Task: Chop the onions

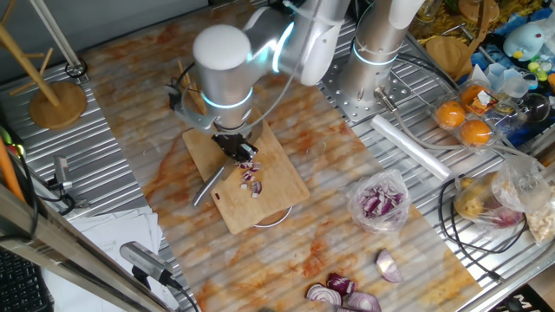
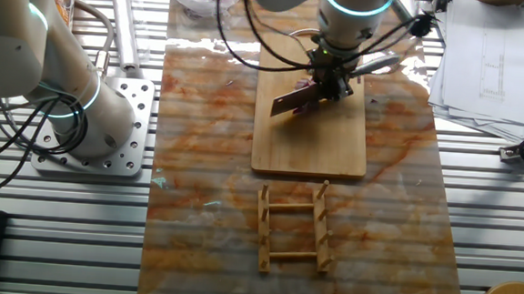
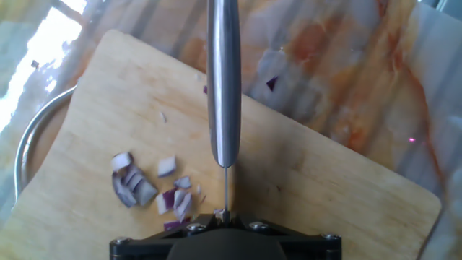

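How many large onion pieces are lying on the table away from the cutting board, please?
4: one wedge lies alone below the bag; three halves cluster at the picture's bottom edge, possibly hiding more.

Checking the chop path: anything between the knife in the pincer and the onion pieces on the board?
Nothing visible. The pincer holds the knife above the cutting board; the onion pieces lie just beside the blade on bare wood.

My two fixed cameras look steeply down from seemingly opposite sides, both covering the pale wooden cutting board; my hand camera hangs close above it.
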